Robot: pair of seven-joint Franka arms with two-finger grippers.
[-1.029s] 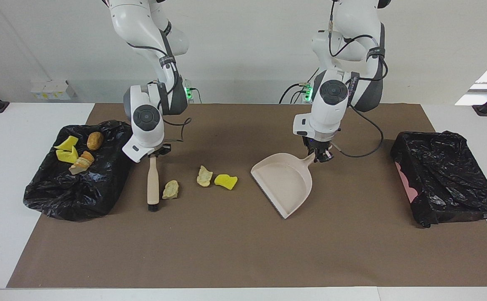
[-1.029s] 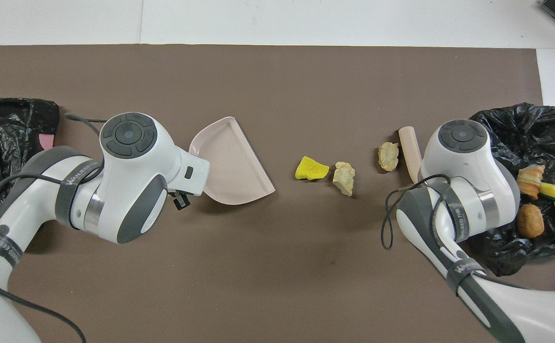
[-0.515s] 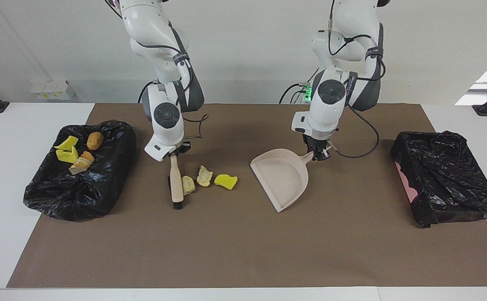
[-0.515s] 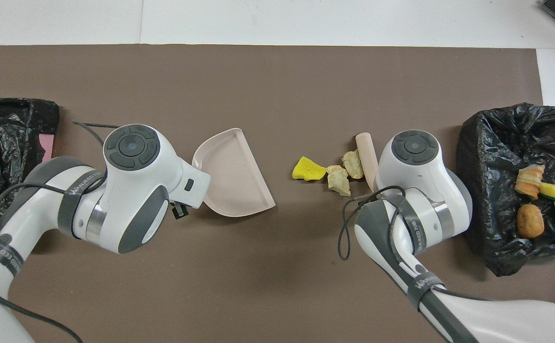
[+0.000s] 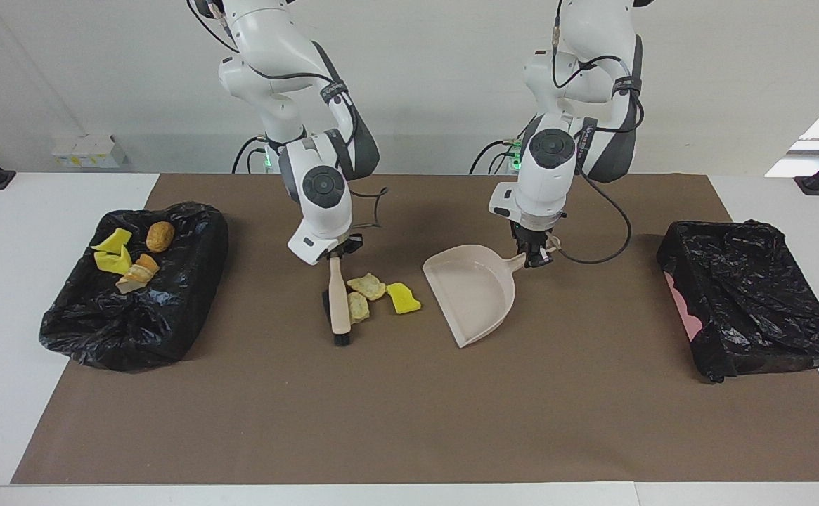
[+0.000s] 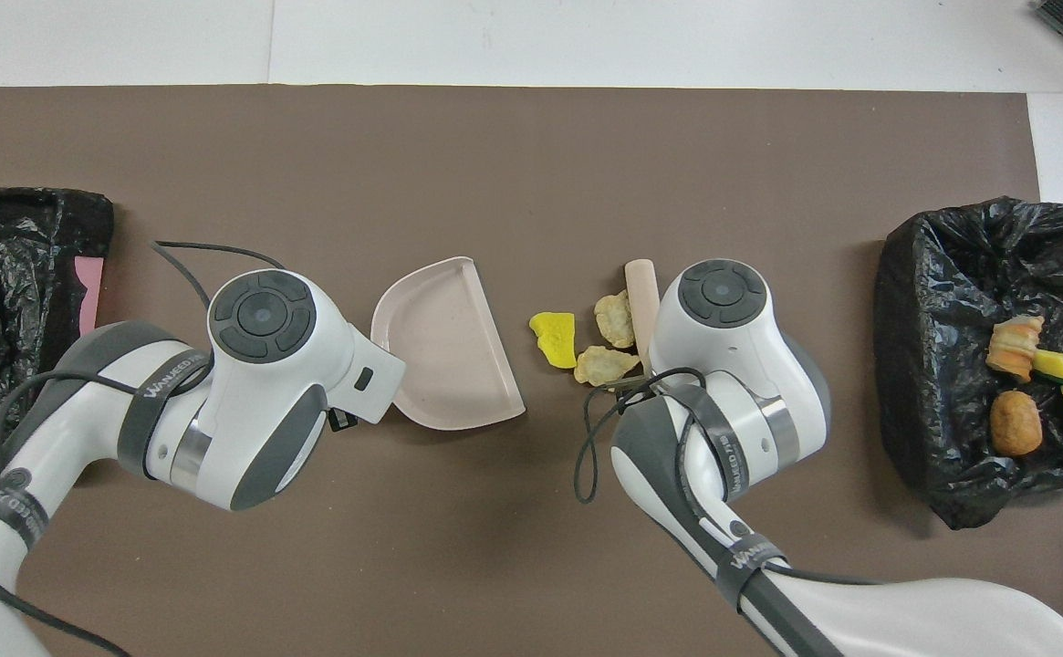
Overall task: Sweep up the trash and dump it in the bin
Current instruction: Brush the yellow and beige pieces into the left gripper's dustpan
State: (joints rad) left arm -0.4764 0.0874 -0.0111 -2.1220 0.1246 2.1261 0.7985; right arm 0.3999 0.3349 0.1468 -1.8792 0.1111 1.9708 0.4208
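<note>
Three pieces of trash lie close together on the brown mat: a yellow sponge chunk and two beige crusty lumps. A beige brush with black bristles stands against them, and my right gripper is shut on its handle. The beige dustpan rests on the mat beside the pile, toward the left arm's end, its mouth facing the trash. My left gripper is shut on the dustpan's handle. A small gap separates the yellow chunk from the pan's lip.
A black-lined bin with pink showing sits at the left arm's end. A crumpled black bag at the right arm's end carries several more yellow and brown lumps. White table surrounds the mat.
My right arm has dragged the brush toward the left arm's end, pushing the three pieces together and closer to the dustpan. The dustpan has shifted slightly nearer to the robots.
</note>
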